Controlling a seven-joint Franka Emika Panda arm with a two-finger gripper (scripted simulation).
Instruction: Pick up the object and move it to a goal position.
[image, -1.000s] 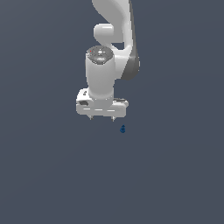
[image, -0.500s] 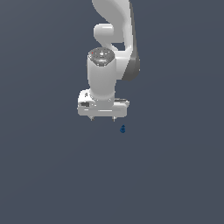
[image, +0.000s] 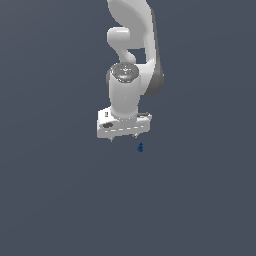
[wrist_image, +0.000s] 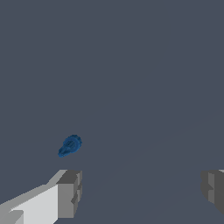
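Object (image: 140, 147), a tiny dark-blue blob, sits alone on a flat grey floor (image: 60, 200), just below my claw (image: 123, 138) and a little toward the exterior view's right of it. In the exterior view it reads as slightly taller than wide, its long axis close to upright. The wrist view shows the object (wrist_image: 70, 145) as a short oval, one end rounder and fuller, the other tapering to a narrower tip; it lies slantwise in that picture, and I cannot tell from either view which end is its base.

My claw (wrist_image: 140, 192) is spread wide: the grey fingertips (wrist_image: 70, 192) stand well apart at opposite sides of the wrist picture, with bare floor between them. The blob is not between them; it lies beyond one fingertip and near that finger's line, not touching it. Nothing is gripped.

My white arm (image: 135, 45) comes down from the top of the exterior view, wrist pointing downward, the flat hand body square over the fingers. The floor runs plain and unbroken to every edge of both pictures, so open room surrounds the blob on all sides, with no rim or wall in sight.
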